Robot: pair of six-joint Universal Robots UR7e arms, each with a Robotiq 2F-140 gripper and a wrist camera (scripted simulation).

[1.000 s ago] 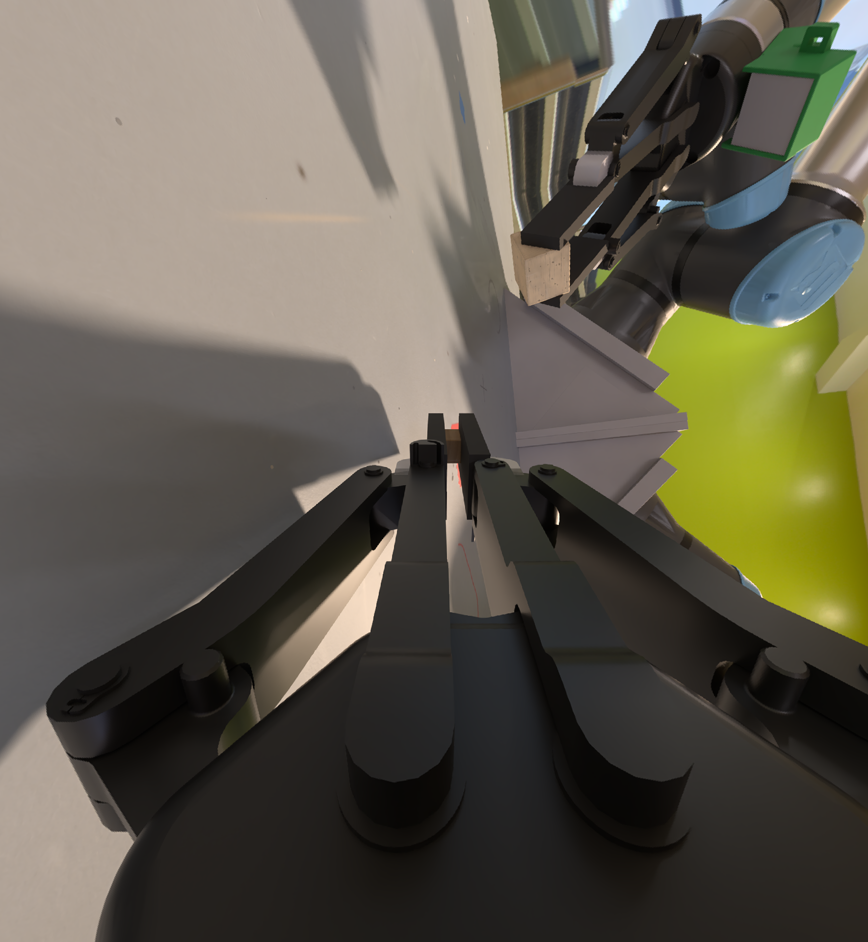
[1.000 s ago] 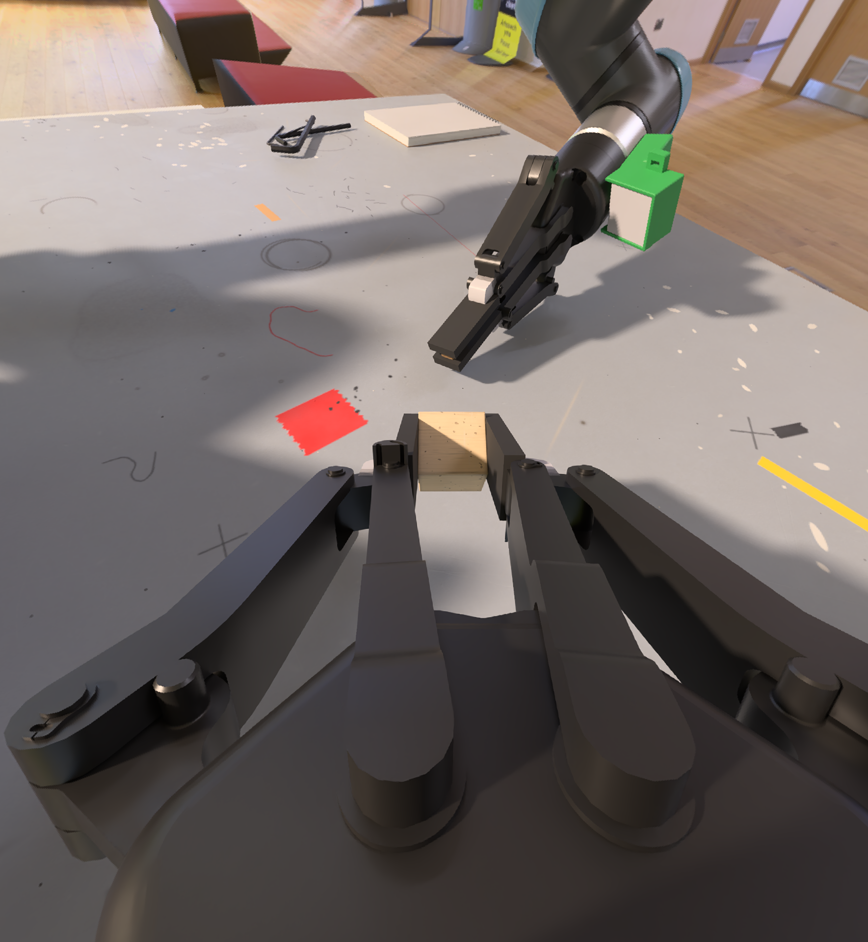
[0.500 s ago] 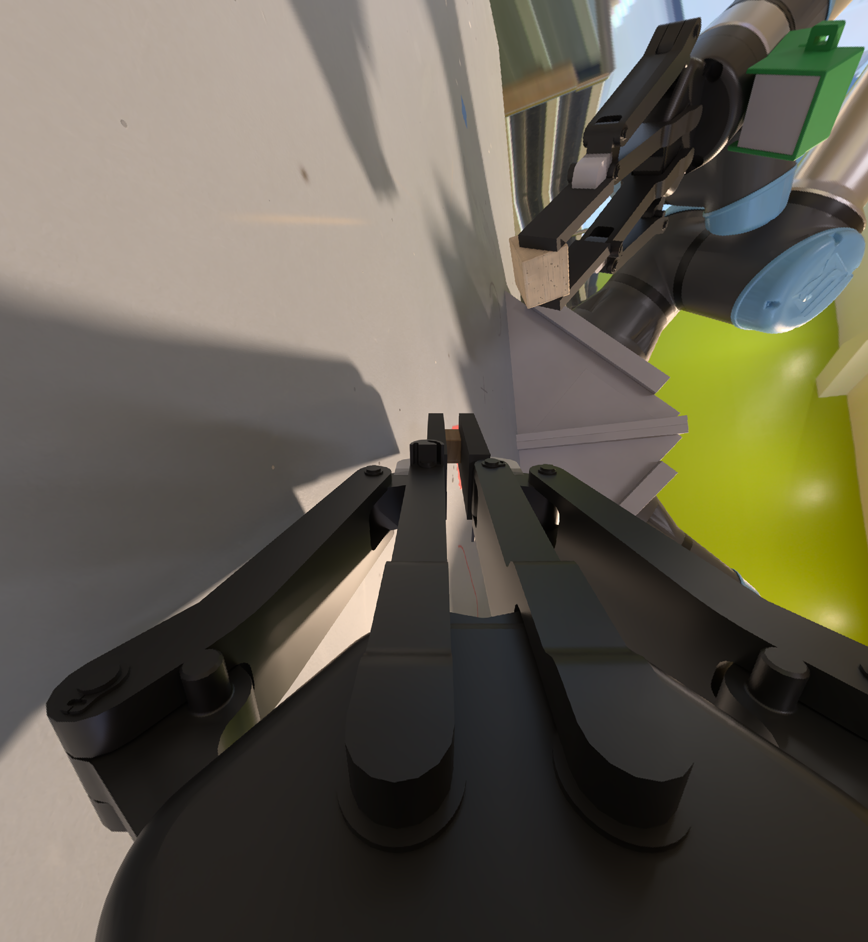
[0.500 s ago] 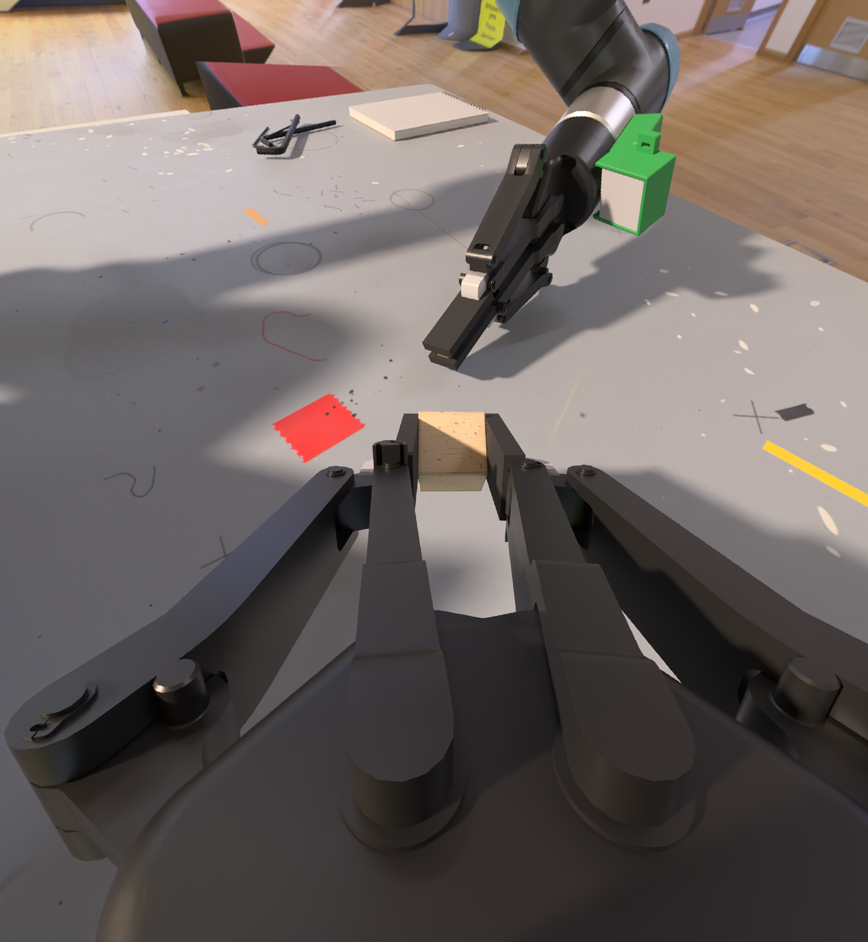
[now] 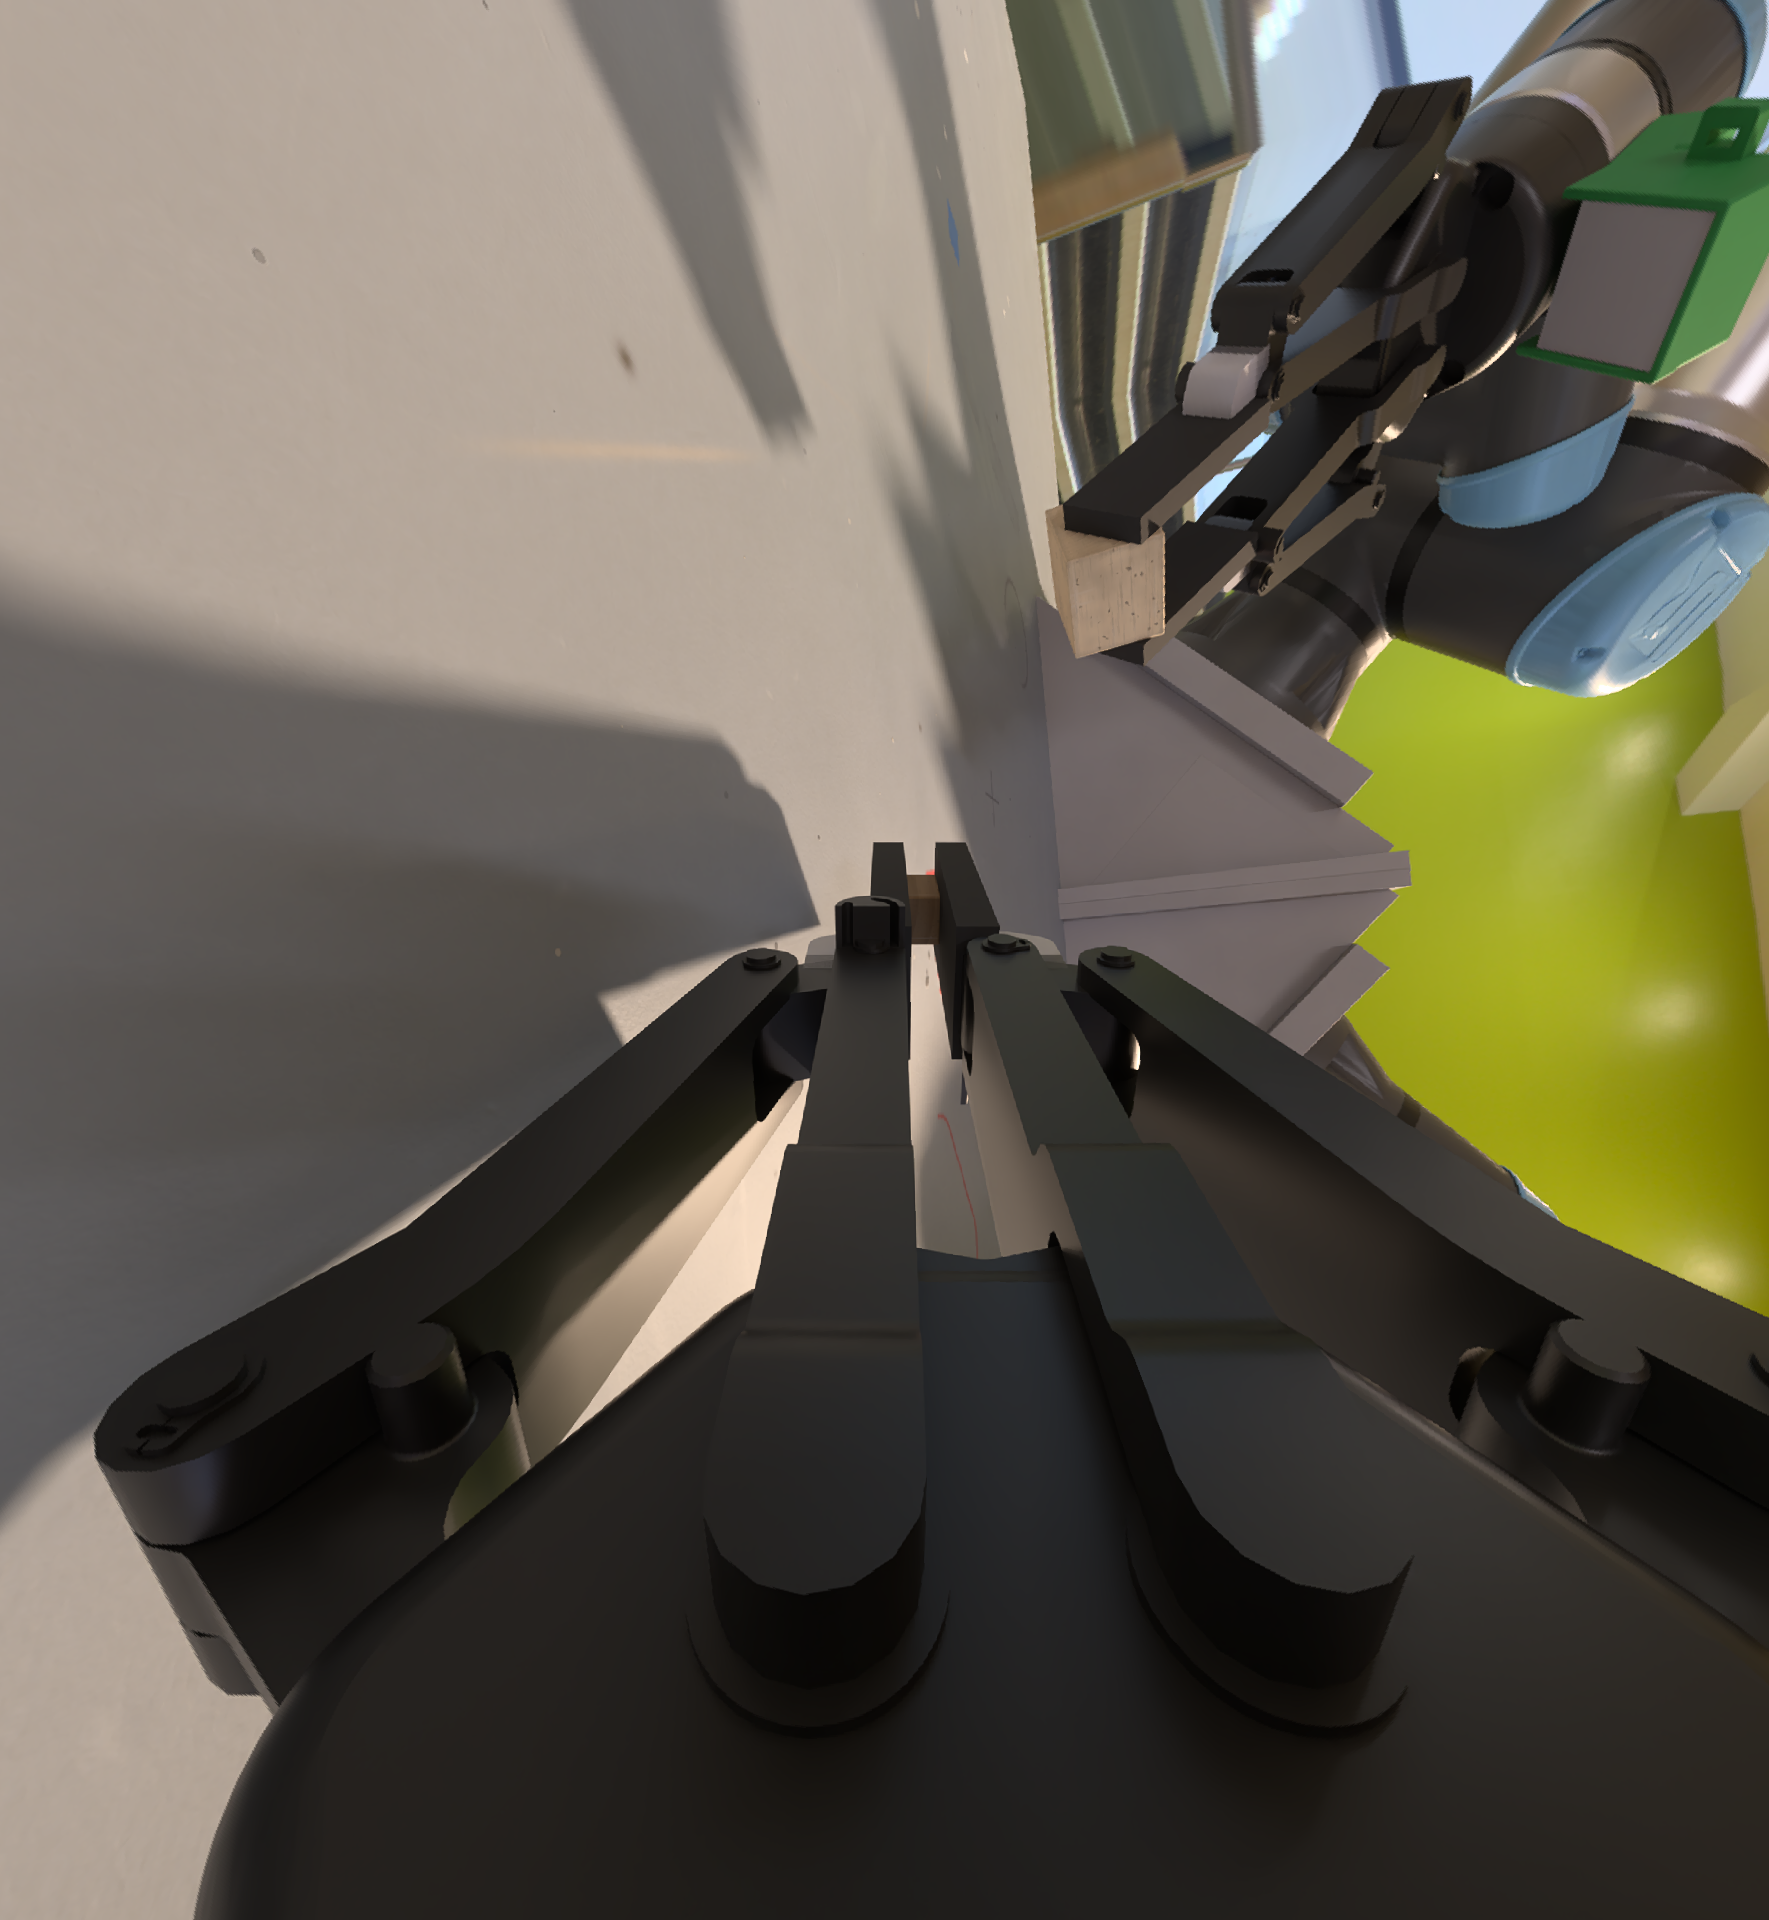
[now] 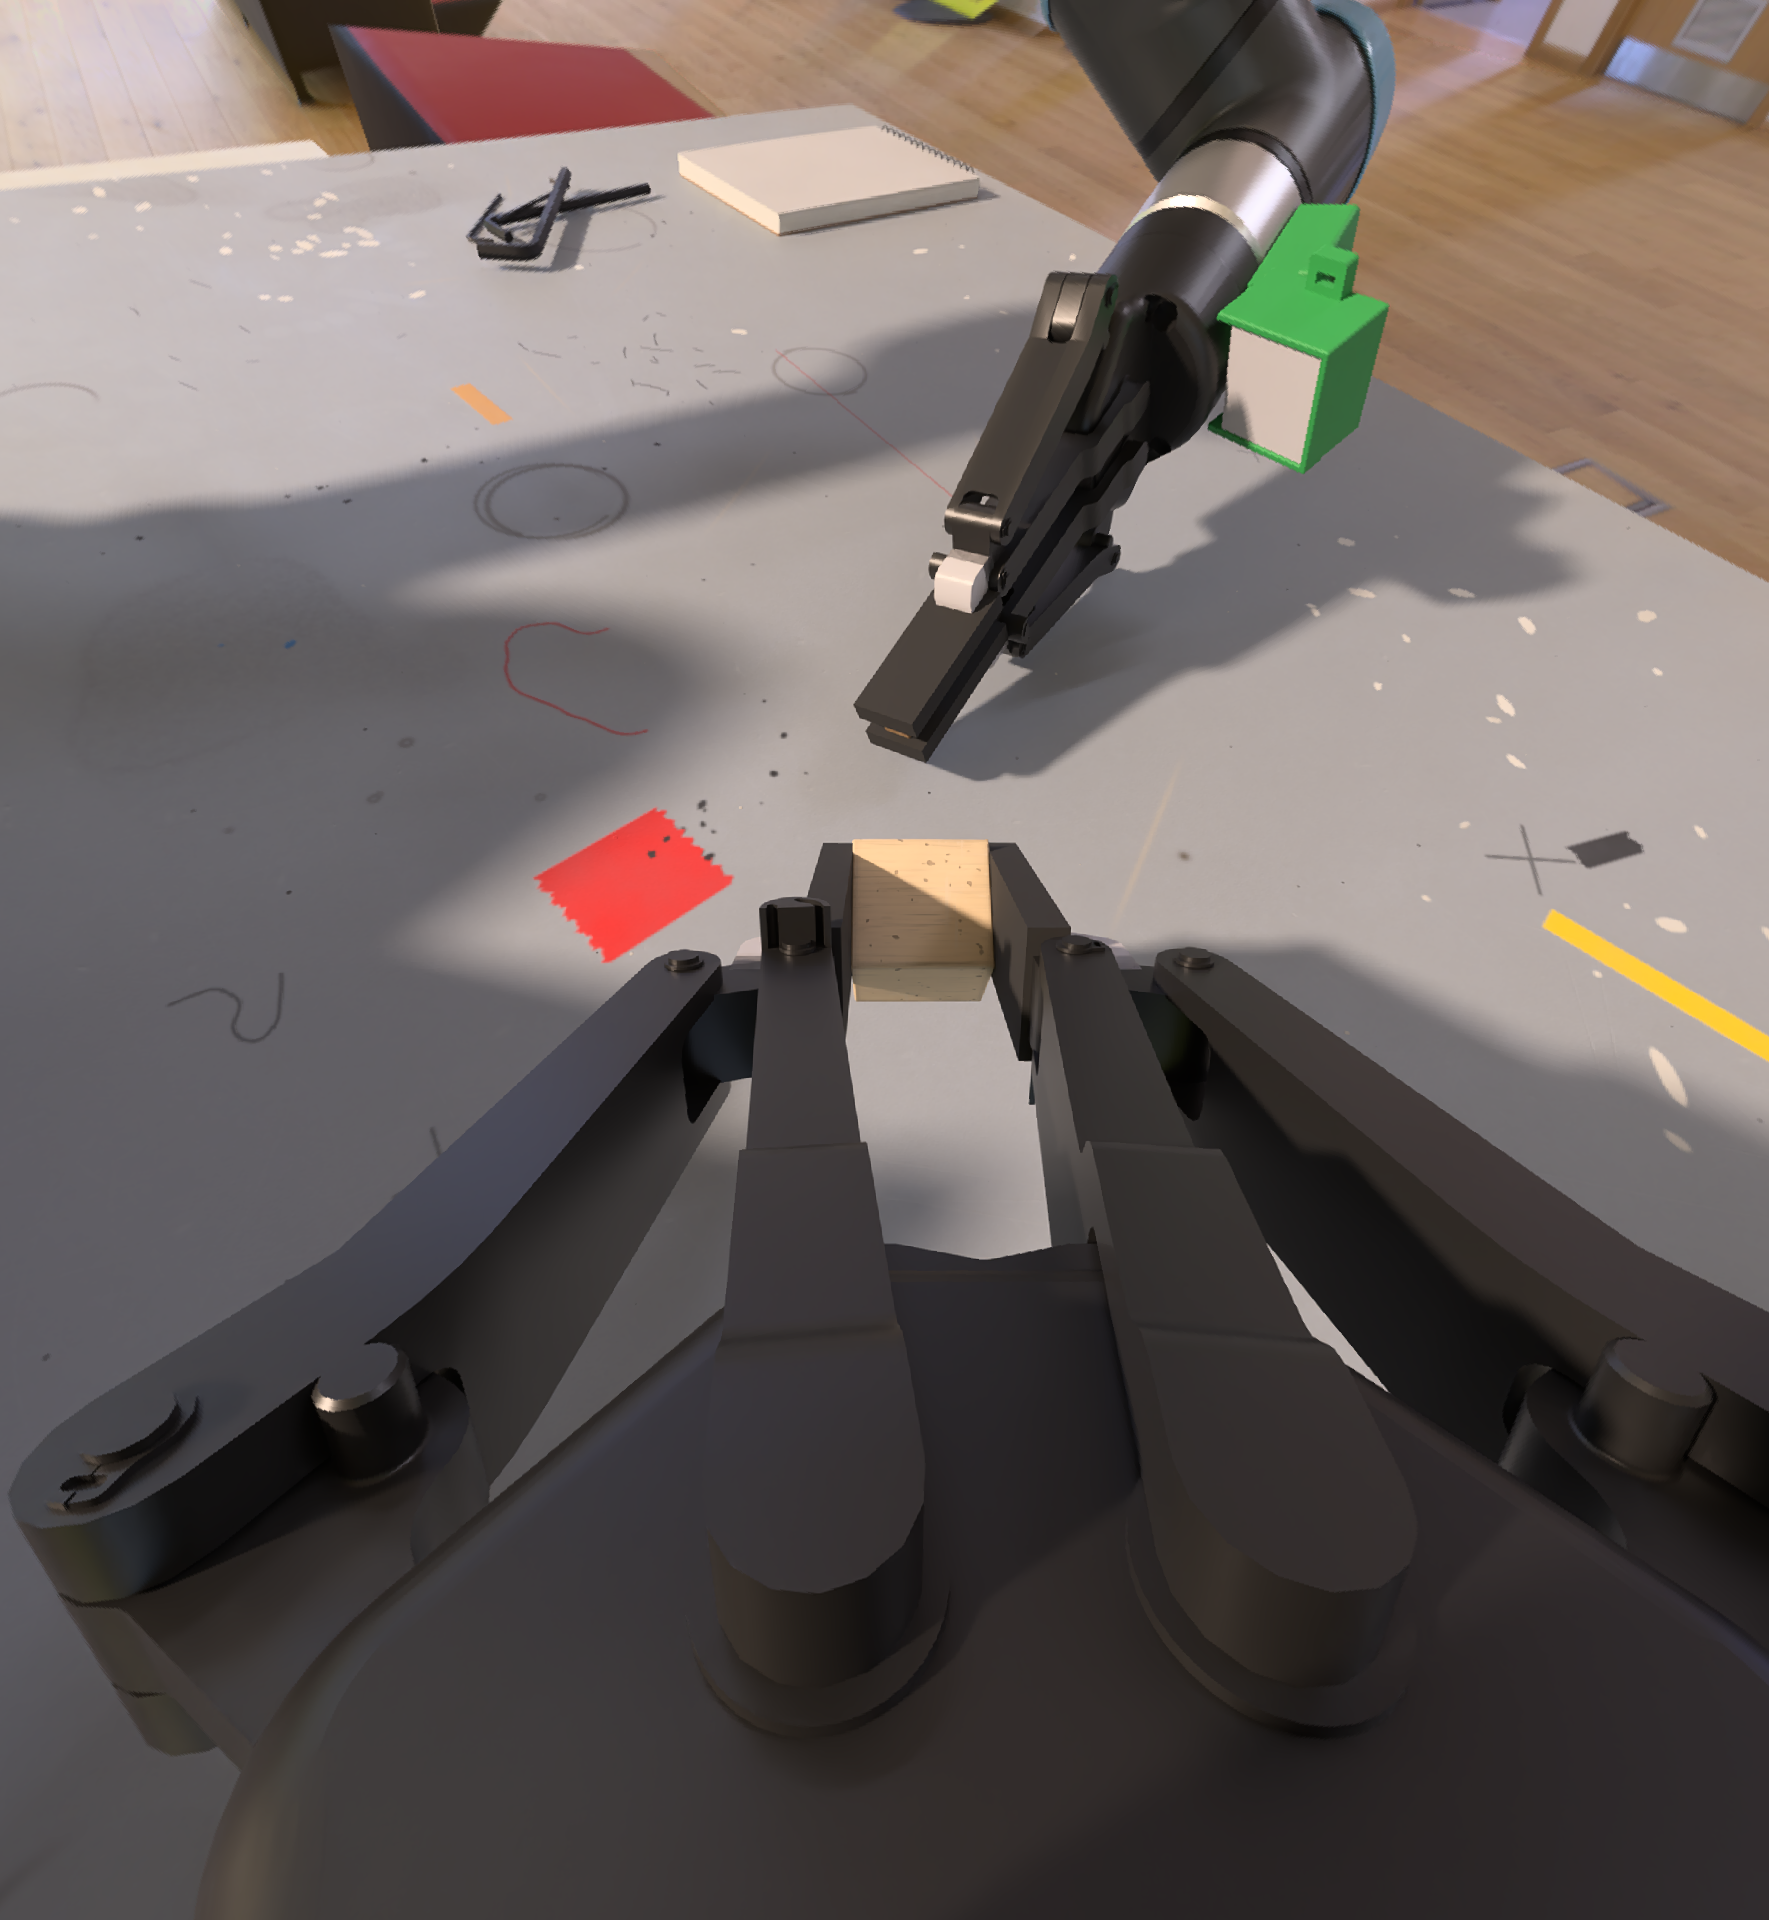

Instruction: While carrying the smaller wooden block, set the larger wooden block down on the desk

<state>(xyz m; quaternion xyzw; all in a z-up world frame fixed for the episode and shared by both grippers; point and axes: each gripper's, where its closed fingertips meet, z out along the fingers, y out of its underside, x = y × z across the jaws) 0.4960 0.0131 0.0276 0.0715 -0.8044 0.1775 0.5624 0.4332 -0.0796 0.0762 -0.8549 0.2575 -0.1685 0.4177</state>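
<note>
Grey and matte, the tabletop (image 6: 236, 644) is scuffed with pencil circles, a red scribble and pale flecks, and long shadows fall across it. Going left to right in the right wrist view: a jagged-edged red patch (image 6: 633, 881) lies flat just left of the right gripper (image 6: 921, 914), whose fingers are clenched on the larger wooden block (image 6: 921, 920), a pale, speckled cube held above the surface. Farther back lie black hex keys (image 6: 547, 213) and a white spiral-bound notepad (image 6: 826, 177), beyond them a dark red bench (image 6: 506, 83) on a plank wood floor (image 6: 1638, 239). Right of centre, the left gripper (image 6: 899, 724) slants down close over the tabletop, fingers squeezed on the smaller wooden block (image 6: 895, 736), only a thin sliver showing. A yellow strip (image 6: 1669, 989) lies at the far right. The left wrist view shows that small brown block (image 5: 924, 907) pinched between its narrow black fingers (image 5: 888, 868).
</note>
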